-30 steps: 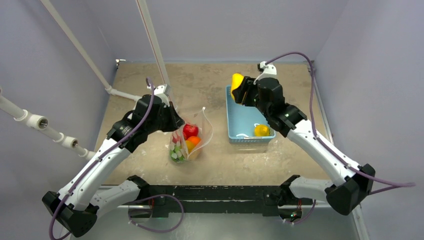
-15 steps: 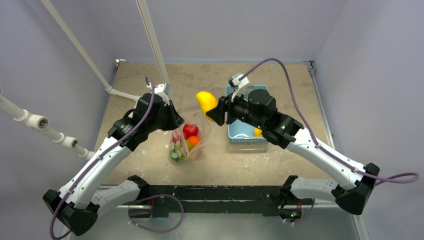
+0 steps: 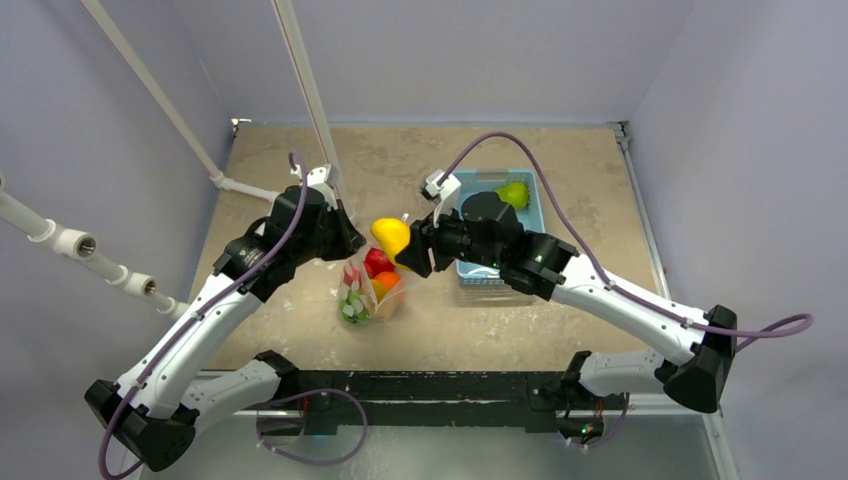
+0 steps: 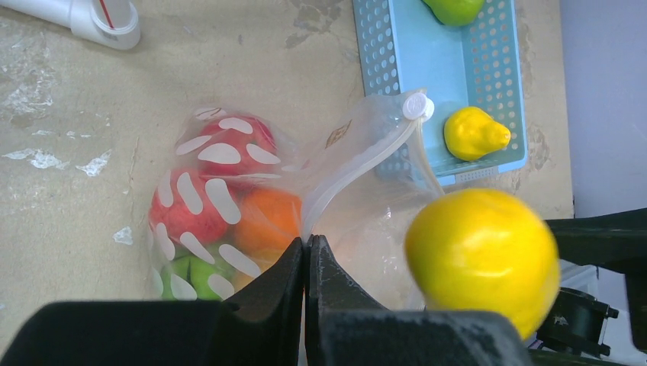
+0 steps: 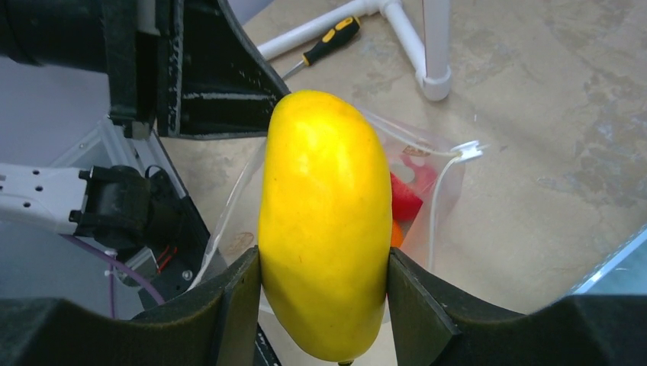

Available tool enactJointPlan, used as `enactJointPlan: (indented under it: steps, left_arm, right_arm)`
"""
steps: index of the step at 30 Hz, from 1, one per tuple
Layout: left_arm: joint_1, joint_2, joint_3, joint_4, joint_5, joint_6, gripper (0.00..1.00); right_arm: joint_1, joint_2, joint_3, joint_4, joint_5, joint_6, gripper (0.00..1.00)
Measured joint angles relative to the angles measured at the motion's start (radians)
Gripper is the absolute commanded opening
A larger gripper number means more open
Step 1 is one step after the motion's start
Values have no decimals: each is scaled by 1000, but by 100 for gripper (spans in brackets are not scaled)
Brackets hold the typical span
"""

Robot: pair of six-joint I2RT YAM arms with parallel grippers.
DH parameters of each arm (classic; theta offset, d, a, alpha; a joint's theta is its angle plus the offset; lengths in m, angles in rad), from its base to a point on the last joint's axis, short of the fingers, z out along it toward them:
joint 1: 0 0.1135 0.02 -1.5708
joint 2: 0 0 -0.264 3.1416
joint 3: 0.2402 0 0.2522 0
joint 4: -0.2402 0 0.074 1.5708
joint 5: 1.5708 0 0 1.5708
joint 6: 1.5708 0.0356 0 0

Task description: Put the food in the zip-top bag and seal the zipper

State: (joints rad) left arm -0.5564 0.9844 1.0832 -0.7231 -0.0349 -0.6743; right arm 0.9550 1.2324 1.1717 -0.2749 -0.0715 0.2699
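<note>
The clear dotted zip-top bag (image 3: pixel 372 290) stands on the table and holds a red (image 4: pixel 217 152), an orange (image 4: pixel 267 217) and a green fruit (image 4: pixel 187 274). My left gripper (image 4: pixel 307 248) is shut on the bag's mouth edge, on the whitish zipper strip (image 4: pixel 358 171), and holds the mouth open. My right gripper (image 5: pixel 324 259) is shut on a long yellow fruit (image 5: pixel 324 221). It holds the fruit (image 3: pixel 390 235) just above the bag's open mouth (image 5: pixel 435 171). The yellow fruit also shows in the left wrist view (image 4: pixel 482 255).
The light-blue basket (image 3: pixel 535 212) stands right of the bag, partly under my right arm. It holds a green pear (image 3: pixel 513 193) and a yellow pear (image 4: pixel 473 133). A white pipe frame (image 3: pixel 310 90) stands at the back left. A screwdriver (image 5: pixel 324 42) lies near it.
My right gripper has carried the yellow fruit left from above the basket to over the bag's mouth. The left gripper has held the bag edge still.
</note>
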Motion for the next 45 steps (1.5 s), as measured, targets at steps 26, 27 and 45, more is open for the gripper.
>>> enactJointPlan:
  steps: [26,27,45]
  left_arm:
    - [0,-13,0,-3,5,5,0]
    - [0,-15,0,-4,5,5,0]
    - [0,-29,0,-11,6,5,0]
  right_arm:
    - [27,308,99,-100,108,98,46]
    - [27,320,110,-100,115,108,54]
    - [27,248,168,-151,260,237,79]
